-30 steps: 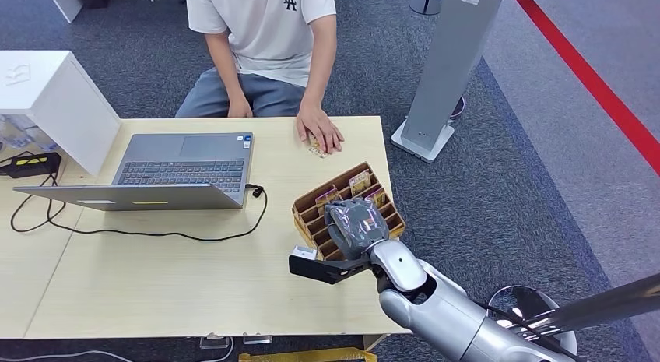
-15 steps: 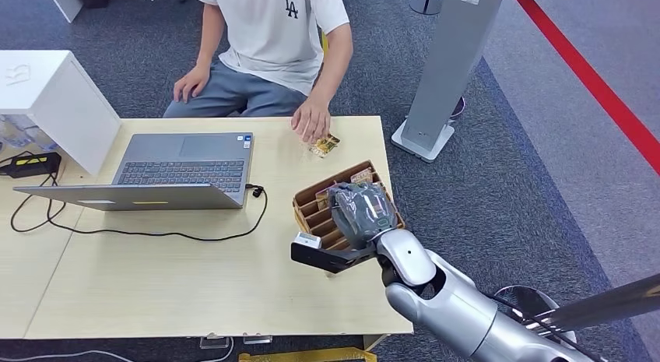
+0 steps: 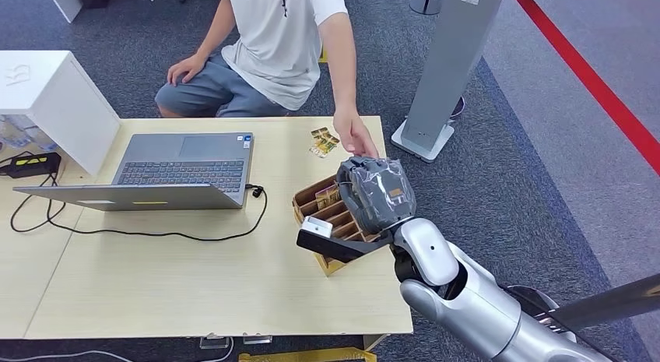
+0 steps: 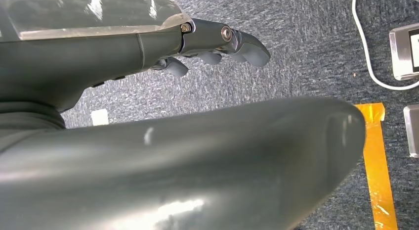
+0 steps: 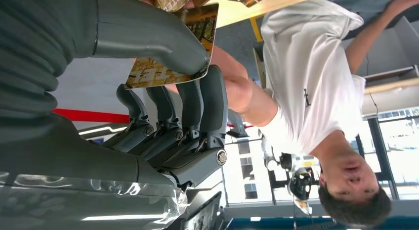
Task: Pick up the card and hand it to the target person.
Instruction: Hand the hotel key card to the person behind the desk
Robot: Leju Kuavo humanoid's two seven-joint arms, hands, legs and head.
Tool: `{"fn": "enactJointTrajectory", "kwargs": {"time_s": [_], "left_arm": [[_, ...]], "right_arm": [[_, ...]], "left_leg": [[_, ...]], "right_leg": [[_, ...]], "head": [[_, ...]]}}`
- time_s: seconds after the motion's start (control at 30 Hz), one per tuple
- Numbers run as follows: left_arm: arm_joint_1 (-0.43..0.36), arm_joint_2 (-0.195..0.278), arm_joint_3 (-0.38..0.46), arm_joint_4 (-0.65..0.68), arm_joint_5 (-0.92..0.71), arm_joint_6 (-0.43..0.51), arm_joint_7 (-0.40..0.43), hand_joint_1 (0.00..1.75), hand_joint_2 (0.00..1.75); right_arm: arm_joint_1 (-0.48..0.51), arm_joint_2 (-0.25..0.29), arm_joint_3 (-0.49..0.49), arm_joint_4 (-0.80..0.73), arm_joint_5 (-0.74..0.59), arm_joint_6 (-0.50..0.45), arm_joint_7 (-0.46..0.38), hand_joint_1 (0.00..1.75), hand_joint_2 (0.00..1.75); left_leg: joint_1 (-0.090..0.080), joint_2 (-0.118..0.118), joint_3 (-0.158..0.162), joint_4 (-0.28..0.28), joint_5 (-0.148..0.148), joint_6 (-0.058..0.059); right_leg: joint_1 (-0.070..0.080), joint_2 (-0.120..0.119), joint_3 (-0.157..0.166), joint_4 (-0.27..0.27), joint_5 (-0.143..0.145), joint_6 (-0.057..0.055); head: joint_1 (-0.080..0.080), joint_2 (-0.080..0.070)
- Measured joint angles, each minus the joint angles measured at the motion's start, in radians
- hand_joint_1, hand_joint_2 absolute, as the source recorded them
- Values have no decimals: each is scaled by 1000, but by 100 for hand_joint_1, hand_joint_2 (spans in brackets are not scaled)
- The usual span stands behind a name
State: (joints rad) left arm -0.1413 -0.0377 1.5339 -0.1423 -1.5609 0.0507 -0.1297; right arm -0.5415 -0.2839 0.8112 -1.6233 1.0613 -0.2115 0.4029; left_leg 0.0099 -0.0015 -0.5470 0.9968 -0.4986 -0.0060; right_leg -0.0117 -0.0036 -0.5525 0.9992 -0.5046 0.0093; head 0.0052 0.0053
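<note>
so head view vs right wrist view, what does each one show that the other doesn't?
Head view alone: the laptop with its cable, the brown card holder under the right hand, and loose cards near the person's hand.

Right wrist view alone: the card pinched between the thumb and the fingers, its printed face showing.

Both: the right hand, the person in the white shirt, the table's pale wood.
</note>
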Motion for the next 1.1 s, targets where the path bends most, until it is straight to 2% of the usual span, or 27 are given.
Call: {"fn": "enactJointTrajectory", "kwargs": {"time_s": [0.2, 0.33, 0.5, 0.53, 0.67, 0.8, 0.87, 0.93, 1.1], "left_arm": [[0, 0, 0, 0, 5, -13, -5, 0, 0], [0, 0, 0, 0, 9, -47, -13, 0, 0], [0, 0, 0, 0, 7, -63, -14, 0, 0], [0, 0, 0, 0, 6, -62, -15, 0, 0], [0, 0, 0, 0, 6, -45, -13, 0, 0], [0, 0, 0, 0, 6, -33, -9, 0, 0], [0, 0, 0, 0, 6, -27, -6, 0, 0], [0, 0, 0, 0, 7, -19, 0, 0, 0], [0, 0, 0, 0, 17, -7, 17, 0, 0]], "right_arm": [[18, -4, -21, -47, 71, -58, -21, 143, 175], [33, -4, -33, -70, 112, -89, -34, 60, 175], [50, -4, -46, -90, 127, -134, -62, 65, 175], [54, -4, -48, -93, 127, -150, -70, 60, 175], [70, -4, -62, -102, 126, -201, -93, 3, 175], [79, -3, -69, -105, 102, -207, -103, 0, 175], [86, -3, -71, -105, 24, -206, -122, 0, 175], [95, -2, -75, -105, -151, -199, -162, 0, 175], [127, -1, -105, -92, -793, -119, -323, 0, 175]], "left_leg": [[0, 0, 0, 0, 0, 0], [0, 0, 0, 0, 0, 0], [0, 0, 0, 0, 0, 0], [0, 0, 0, 0, 0, 0], [0, 0, 0, 0, 0, 0], [0, 0, 0, 0, 0, 0], [0, 0, 0, 0, 0, 0], [0, 0, 0, 0, 0, 0], [0, 0, 0, 0, 0, 0]], "right_leg": [[0, 0, 0, 0, 0, 0], [0, 0, 0, 0, 0, 0], [0, 0, 0, 0, 0, 0], [0, 0, 0, 0, 0, 0], [0, 0, 0, 0, 0, 0], [0, 0, 0, 0, 0, 0], [0, 0, 0, 0, 0, 0], [0, 0, 0, 0, 0, 0], [0, 0, 0, 0, 0, 0]], "head": [[0, 0], [0, 0], [0, 0], [0, 0], [0, 0], [0, 0], [0, 0], [-1, 0], [0, 0]]}}
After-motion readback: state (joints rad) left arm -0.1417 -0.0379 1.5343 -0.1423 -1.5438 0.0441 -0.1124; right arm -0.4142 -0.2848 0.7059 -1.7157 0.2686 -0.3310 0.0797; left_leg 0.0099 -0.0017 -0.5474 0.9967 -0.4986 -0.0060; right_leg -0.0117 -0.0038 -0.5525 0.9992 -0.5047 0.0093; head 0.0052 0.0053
